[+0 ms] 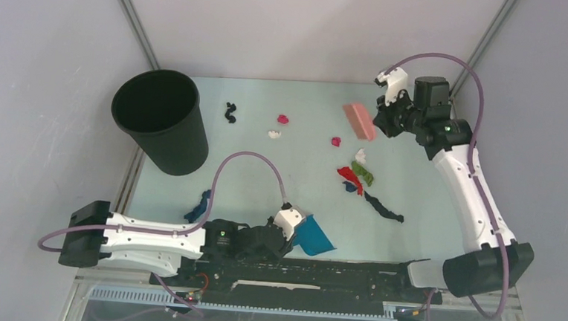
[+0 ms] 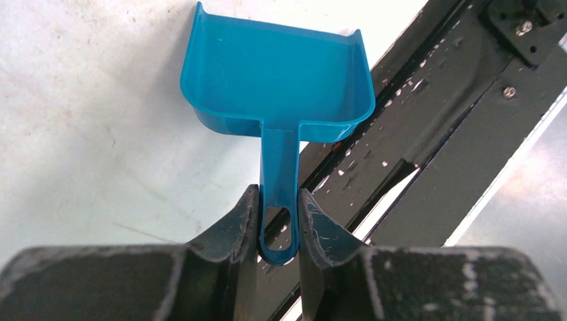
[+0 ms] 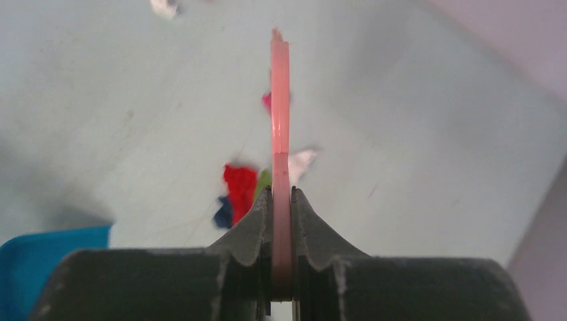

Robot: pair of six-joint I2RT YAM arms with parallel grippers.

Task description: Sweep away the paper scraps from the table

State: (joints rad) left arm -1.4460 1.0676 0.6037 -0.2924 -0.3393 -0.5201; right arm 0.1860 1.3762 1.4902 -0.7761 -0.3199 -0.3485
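the left tool (image 2: 277, 217) pinches the handle of a blue dustpan (image 2: 274, 73), one finger pressed against each side of the handle just above its looped end. the dustpan lies low at the near edge of the worktop (image 1: 265, 174), just beside the black rail (image 1: 319, 270), with its mouth pointing away from the tool and toward the right side.

the right tool (image 3: 281, 200) is clamped on a pink brush (image 1: 359, 120), which its wrist camera sees edge-on as a thin pink slab standing up between the fingers. from above, the brush hangs at the far right of the worktop, near the back wall. it is held well clear of the surface.

the paper scraps (image 1: 354, 176) are scattered over the worktop, none inside the dustpan. the main cluster of red, green, white and dark blue bits lies right of centre, between the brush and the dustpan. a dark twisted strip (image 1: 384, 207) lies just on its near side. one pink bit (image 1: 336, 141) sits near the brush, to its left and a little nearer. farther left lie another pink bit (image 1: 283, 119) and a white bit (image 1: 274, 134), close together. a black twist (image 1: 231, 112) lies beyond them, toward a black bin (image 1: 160, 119) standing at the left of the worktop. a blue scrap (image 1: 199, 206) lies beside the left arm, well apart from the cluster.
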